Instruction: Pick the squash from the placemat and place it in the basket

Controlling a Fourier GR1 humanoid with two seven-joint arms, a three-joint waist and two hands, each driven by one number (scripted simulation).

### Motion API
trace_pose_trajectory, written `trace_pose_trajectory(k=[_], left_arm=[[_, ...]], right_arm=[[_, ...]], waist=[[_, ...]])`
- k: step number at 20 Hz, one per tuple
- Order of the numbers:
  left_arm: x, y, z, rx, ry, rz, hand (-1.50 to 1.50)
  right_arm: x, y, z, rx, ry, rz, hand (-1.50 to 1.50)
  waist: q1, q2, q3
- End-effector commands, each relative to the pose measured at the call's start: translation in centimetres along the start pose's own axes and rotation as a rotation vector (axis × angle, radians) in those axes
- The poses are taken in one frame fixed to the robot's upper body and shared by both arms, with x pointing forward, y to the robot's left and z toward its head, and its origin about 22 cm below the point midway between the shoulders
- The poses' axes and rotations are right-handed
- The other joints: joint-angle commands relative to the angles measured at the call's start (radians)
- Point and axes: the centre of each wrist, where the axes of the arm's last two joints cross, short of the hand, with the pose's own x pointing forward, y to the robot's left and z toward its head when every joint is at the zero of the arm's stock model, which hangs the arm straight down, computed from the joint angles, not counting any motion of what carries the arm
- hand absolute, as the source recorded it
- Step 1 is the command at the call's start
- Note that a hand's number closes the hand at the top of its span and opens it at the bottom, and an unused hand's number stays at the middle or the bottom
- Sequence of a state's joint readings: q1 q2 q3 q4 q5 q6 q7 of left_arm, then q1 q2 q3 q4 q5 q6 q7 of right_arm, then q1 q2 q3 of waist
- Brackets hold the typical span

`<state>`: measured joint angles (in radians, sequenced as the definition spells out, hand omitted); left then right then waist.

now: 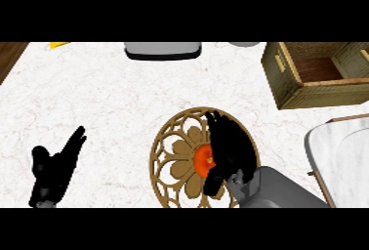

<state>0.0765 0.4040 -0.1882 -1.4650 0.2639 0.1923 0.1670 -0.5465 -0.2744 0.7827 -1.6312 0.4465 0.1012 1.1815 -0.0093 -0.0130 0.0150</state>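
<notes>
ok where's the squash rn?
Head view, right of centre: the squash sits on the placemat, mostly covered by the right robot hand, below-left of the basket.

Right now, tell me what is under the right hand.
Under the right hand lies the orange squash, only its left side showing, on the round gold placemat. The rest of the squash is covered, and so is the placemat there.

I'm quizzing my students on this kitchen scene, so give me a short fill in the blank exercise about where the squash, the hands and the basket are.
1. The orange squash lies on the round ____ placemat.
2. The robot's ____ hand reaches over the squash.
3. The left hand rests open on the ____ counter.
4. The basket stands at the view's upper ____.

Missing words: gold; right; white; right
</notes>
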Motion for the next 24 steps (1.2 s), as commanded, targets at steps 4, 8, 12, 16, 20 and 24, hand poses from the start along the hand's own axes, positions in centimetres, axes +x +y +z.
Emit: trace_pose_trajectory(k=[4,8,12,16,20,24], left_arm=[[-3.0,-0.4,1.3,-0.003,0.169,0.012,0.0],[-2.8,-0.5,0.4,-0.009,0.162,0.02,0.0],[-3.4,-0.9,0.8,-0.023,0.159,0.018,0.0],[-4.1,-0.9,1.0,-0.015,0.17,0.008,0.0],[-2.3,0.1,-0.1,-0.026,0.162,0.026,0.0],[-3.1,-1.0,0.5,-0.025,0.162,0.024,0.0]], right_arm=[[1.4,1.2,-0.4,0.026,0.175,0.019,-1.5],[0.1,2.6,-0.2,0.03,0.164,0.008,-1.5],[0.1,3.4,-0.7,0.011,0.173,-0.002,-1.5],[0.4,2.2,-1.7,0.018,0.17,0.018,1.5],[-0.7,2.4,-1.4,-0.028,0.119,0.149,1.5],[0.2,4.2,-1.2,-0.054,0.101,0.177,1.5]], waist=[[0.012,0.01,-0.016],[0.0,0.012,-0.016],[0.005,0.012,-0.016],[0.01,0.014,-0.016],[0.003,0.012,-0.016],[0.008,0.013,-0.016]])
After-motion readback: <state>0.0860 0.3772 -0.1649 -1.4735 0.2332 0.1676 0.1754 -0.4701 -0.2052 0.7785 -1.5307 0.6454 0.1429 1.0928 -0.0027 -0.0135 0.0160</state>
